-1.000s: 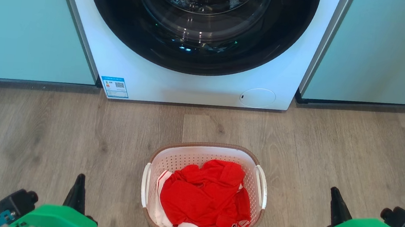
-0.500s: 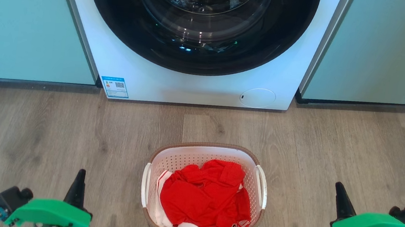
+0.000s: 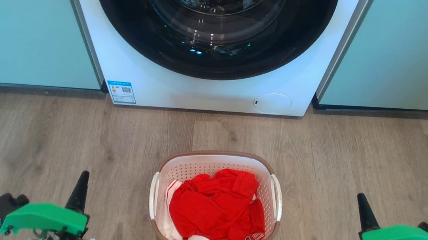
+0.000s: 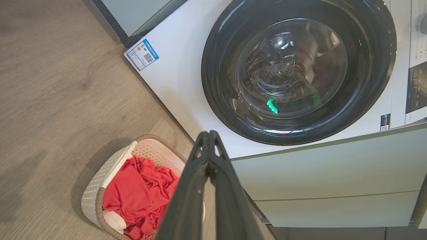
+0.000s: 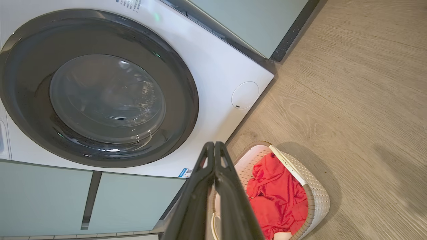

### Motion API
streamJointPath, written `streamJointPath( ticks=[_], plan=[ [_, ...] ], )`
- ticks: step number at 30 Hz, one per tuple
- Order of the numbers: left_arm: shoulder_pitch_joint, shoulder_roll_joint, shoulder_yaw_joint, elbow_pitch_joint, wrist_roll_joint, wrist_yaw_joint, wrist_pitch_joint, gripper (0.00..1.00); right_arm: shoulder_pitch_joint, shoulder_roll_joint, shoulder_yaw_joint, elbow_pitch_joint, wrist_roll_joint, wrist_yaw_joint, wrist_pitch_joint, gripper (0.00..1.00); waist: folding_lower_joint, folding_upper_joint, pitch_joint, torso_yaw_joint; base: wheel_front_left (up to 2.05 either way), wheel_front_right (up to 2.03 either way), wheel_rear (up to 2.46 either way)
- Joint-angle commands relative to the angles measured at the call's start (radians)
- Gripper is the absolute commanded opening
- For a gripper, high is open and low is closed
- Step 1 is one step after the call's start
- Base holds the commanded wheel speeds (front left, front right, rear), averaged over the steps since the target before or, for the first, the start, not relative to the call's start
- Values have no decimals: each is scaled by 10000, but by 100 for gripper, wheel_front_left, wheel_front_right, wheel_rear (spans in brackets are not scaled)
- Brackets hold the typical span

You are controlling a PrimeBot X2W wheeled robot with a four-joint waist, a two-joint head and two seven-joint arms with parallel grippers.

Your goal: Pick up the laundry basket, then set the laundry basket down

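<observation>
fingers (image 4: 186, 193) clenched, empty: left gripper (image 3: 80, 191) at 9 o'clock of the laundry basket (image 3: 193, 169), right gripper (image 3: 363, 211) at 3, both well apart. it sits at 6 o'clock of the washing machine (image 3: 200, 94). shut tips may shove a handle (image 3: 277, 198) and tip it. wrist views show its outer wall (image 5: 317, 196); the head view looks inside.
</observation>
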Motion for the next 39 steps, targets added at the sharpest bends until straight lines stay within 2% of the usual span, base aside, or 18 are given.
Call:
streamJointPath(
  ticks=[1, 39],
  plan=[
    [-657, 167, 393, -245, -352, -113, 96, 0, -621, -189, 71, -408, 363, 17, 75, 0, 0, -1, 0, 0, 0, 0, 0],
    [-1546, 132, 1204, -18, -4511, -732, 1183, 0, -1004, -200, -558, -534, 4401, 25, 1151, 0, 0, -1, -4, 3, 0, 0, 0]
  ],
)
